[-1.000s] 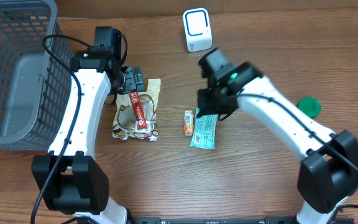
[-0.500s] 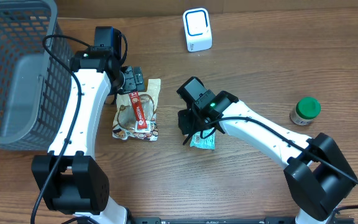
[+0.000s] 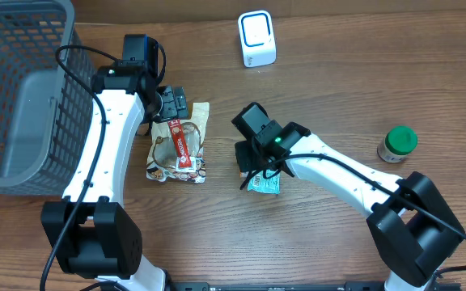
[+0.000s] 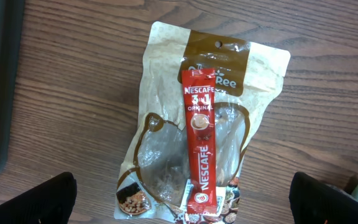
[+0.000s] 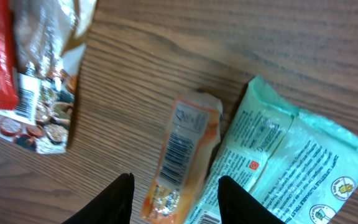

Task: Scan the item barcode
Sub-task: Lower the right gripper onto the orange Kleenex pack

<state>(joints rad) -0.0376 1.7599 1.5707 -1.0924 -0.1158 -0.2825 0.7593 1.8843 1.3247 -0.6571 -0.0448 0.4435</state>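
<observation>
Orange sachet is seen lying flat at about mid-table, barcode face up and running along its length. It is judged light, soft and crinkly, with slick film that is likely to buckle or slip if squeezed hard. A pinch across the two long edges is suggested, towards one end so the barcode is left uncovered. Teal packet is butted against it at its 3 o'clock, touching or slightly overlapped; which cannot be told, so it may be dragged along. Right gripper is held low over the sachet with fingers part-spread either side of it, and a gap shows on both sides, so nothing is gripped. Brown pouch with a red coffee stick laid on it is found at the sachet's 9 o'clock, apart from it. Left gripper is hung above that pouch, spread fully wide and empty. Scanner is stood at 12 o'clock on the table, well apart. A jar is placed far out at 3 o'clock and a basket at 10 o'clock.
</observation>
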